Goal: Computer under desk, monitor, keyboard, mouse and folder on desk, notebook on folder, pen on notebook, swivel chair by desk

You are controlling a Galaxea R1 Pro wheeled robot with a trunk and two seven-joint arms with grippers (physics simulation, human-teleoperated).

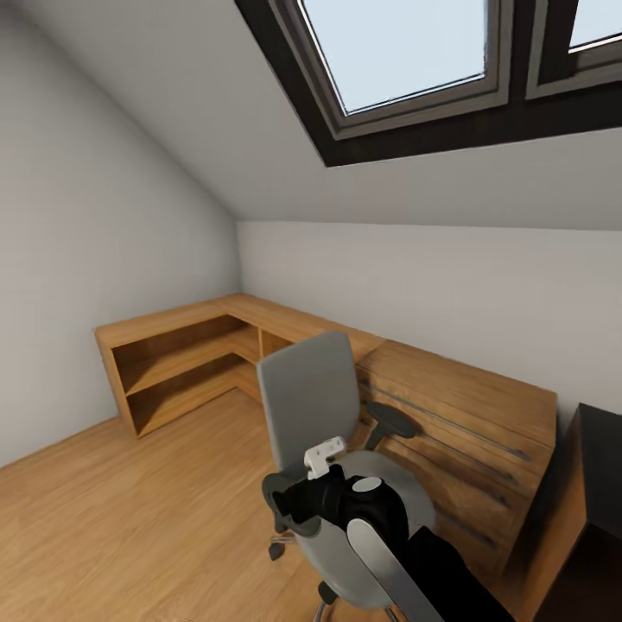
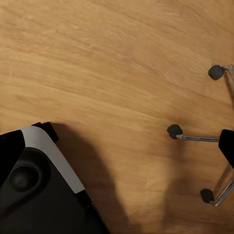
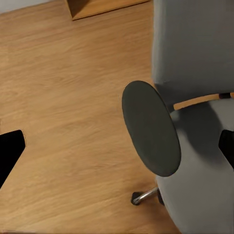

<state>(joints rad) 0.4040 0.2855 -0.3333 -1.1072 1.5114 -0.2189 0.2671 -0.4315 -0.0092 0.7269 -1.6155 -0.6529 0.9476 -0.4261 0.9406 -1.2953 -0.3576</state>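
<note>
The right gripper was seen in the right wrist view as two black fingertips held wide apart at opposite edges of the picture, with nothing between them, hanging over a black armrest of the swivel chair. In the head view a black and white arm was raised in front of the chair's grey seat. The left gripper's fingers were shown wide apart by the left wrist view, so it was open; a black and white part of the robot was seen there above the wood floor, near the chair's chrome star base and black casters

The swivel chair stood on the wood floor with its grey backrest upright, close to an oak drawer unit along the grey wall. An oak corner shelf unit ran into the corner behind it. A black surface was seen at the right edge. A dark-framed skylight was set in the sloped ceiling. No writing or label could be read
</note>
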